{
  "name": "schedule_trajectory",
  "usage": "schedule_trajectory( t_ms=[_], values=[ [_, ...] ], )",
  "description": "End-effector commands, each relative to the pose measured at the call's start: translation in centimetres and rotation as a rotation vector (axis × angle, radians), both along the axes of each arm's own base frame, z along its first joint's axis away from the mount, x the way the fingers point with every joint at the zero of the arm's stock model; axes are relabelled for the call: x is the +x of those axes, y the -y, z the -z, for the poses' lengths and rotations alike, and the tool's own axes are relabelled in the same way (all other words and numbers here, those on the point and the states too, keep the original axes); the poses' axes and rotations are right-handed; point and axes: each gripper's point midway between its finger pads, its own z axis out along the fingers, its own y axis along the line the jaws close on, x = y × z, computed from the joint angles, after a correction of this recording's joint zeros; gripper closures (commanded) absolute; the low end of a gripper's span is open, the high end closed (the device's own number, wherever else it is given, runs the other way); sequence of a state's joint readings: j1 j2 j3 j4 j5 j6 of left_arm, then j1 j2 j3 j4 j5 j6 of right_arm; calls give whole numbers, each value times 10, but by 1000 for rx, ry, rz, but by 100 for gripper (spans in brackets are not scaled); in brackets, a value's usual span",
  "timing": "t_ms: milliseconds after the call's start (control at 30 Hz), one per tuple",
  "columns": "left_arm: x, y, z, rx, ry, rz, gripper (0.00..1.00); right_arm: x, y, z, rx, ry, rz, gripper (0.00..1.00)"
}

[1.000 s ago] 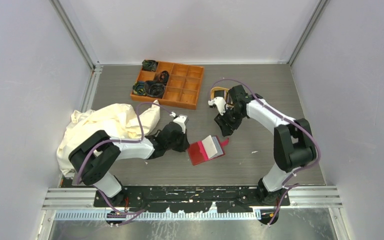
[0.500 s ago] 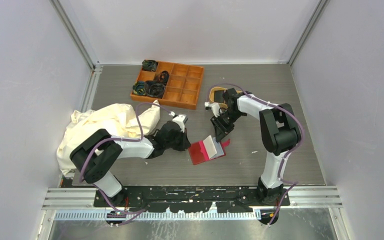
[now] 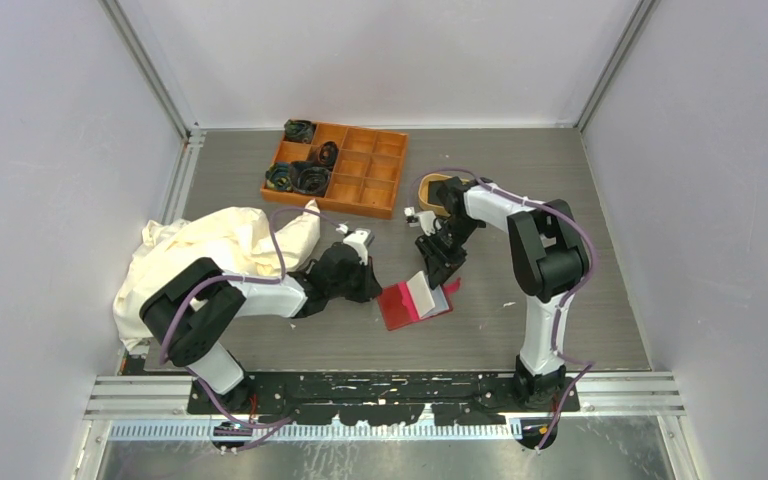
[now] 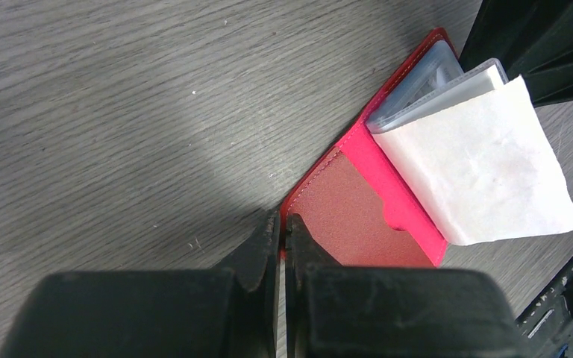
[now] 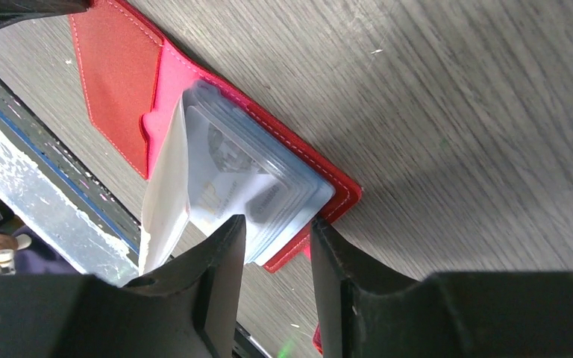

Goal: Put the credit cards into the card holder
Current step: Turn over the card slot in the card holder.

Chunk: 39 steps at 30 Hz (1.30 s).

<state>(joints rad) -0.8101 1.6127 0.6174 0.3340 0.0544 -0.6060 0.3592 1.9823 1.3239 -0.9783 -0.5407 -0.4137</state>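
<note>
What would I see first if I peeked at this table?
The bright red card holder lying open in the middle of the table. The left fingers pinch its cover edge, and the right fingers sit either side of its clear pockets. At the back stands an orange box.

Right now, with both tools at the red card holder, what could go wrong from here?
1. The left tool pinches only a corner of the card holder; a sideways push could pull that corner free or swing the holder.
2. The right tool has its jaws either side of the clear pocket stack, with the white flap outside them; closing or lifting there might crumple the pockets or drag the holder along.
</note>
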Motion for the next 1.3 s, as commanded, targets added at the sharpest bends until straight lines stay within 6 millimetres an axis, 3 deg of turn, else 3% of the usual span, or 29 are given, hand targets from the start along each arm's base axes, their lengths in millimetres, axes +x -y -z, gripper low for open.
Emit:
schedule_trajectory(
  t_ms=[0, 167, 300, 567, 933, 1133, 1267],
  values=[
    [-6, 0, 6, -9, -26, 10, 100, 2, -1, -8, -19, 1, 3, 57],
    [-8, -1, 5, -12, -28, 9, 100, 21, 3, -35, -20, 184, 26, 52],
    [-8, -1, 4, -16, -30, 6, 100, 17, 2, -46, 10, 206, 32, 50],
    [-8, 1, 1, -28, -37, -1, 100, -12, -6, -21, 19, 3, -10, 51],
    [-10, 3, -2, -43, -44, 5, 100, -20, -7, 1, -26, -85, 1, 52],
    [-11, 4, -3, -56, -52, 7, 100, -18, -18, -19, 54, -73, -1, 54],
    [-12, 4, -2, -54, -54, 6, 100, -6, -12, -36, 66, 16, 27, 52]
  ],
)
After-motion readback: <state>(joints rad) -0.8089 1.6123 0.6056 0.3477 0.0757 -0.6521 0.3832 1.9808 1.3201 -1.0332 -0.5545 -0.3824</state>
